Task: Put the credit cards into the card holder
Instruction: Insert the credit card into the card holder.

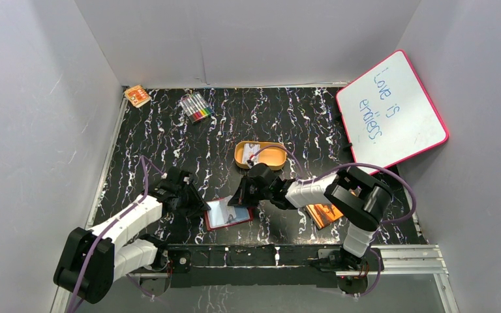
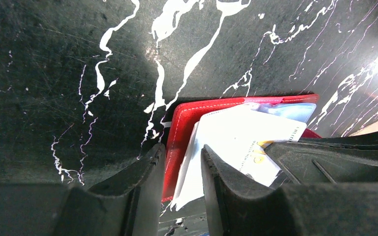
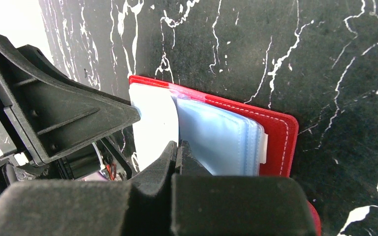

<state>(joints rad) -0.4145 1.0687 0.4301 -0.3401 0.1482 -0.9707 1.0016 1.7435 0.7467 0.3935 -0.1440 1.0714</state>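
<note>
Dark red leather-like card holder (image 1: pixel 229 214) lies open on the black marble-patterned table (image 1: pixel 169 130), close to the near edge, between the two grippers. Its long axis goes from left to right in the top view, with the right end a little farther from the arm bases. The pale bluish plastic pockets (image 3: pixel 216 137) face upward.

One thin white rectangular credit card (image 2: pixel 236 135) with small print lies on the left half. Its length runs from under the left gripper (image 2: pixel 183 169) out across the holder. The fingers of this gripper stand partly apart, with the red edge and a corner of the card in the gap. Whether they pinch anything, I cannot tell.

The right gripper (image 3: pixel 178 147) has its fingers pressed together, and the tips are at the edge of the pockets, just beside the card.

An orange oval metal tin (image 1: pixel 264 156) stands farther back. An orange booklet (image 1: pixel 324 214) lies to the right, partly under the right arm.
</note>
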